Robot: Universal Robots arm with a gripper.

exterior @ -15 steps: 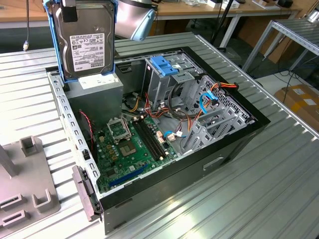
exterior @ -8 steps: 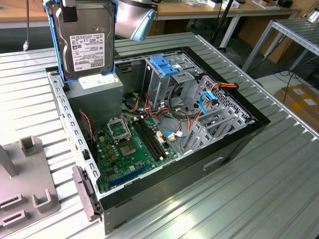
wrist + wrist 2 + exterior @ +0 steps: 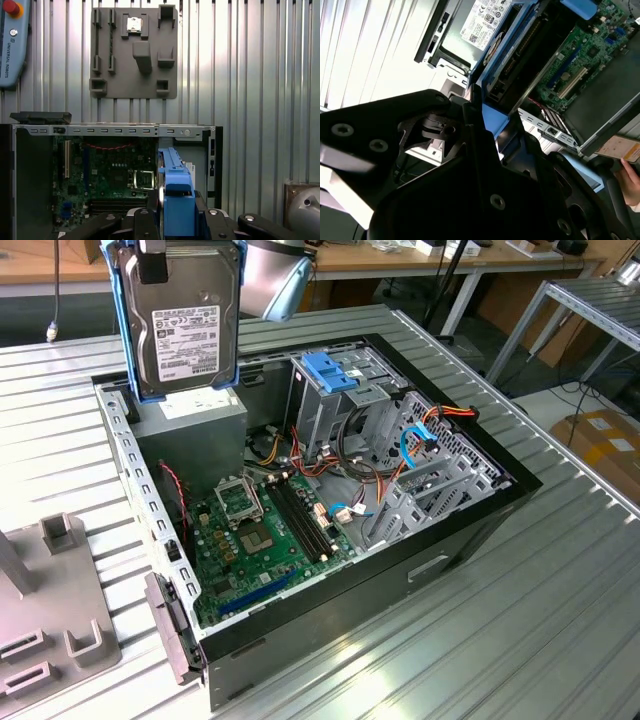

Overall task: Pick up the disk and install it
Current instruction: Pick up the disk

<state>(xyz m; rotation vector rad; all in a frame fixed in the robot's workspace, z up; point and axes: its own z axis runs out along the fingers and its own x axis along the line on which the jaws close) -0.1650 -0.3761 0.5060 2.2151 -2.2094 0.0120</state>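
1. Gripping the disk: the tool (image 3: 178, 216) is clamped on the blue carrier, with a black finger on either side of its narrow edge.
2. The disk (image 3: 187, 330) hangs upright above the open computer case (image 3: 450, 540), over the corner where the power-supply box (image 3: 190, 418) sits. It looks clear of everything in the case.
3. Progress, as a judgement: the pick-up is done, since the disk is off the desk (image 3: 500, 640) and carried by the tool. The install is not done. The disk is not in the drive cage (image 3: 325, 375), which sits inside the case, well apart from the disk.
4. The disk is a flat grey-metal slab with a white printed label, framed by smooth, bright blue plastic.
5. The case is an open-topped box of black sheet metal with a perforated grey inner frame. A green motherboard (image 3: 255, 530) lies on its floor, with red and blue cables beside the cage.
6. The drive cage is grey metal with a ribbed blue plastic cap.
7. The desk is ribbed, shiny aluminium slats. Outside the case, a matte grey fixture plate (image 3: 134, 52) with raised blocks and slots lies on it.
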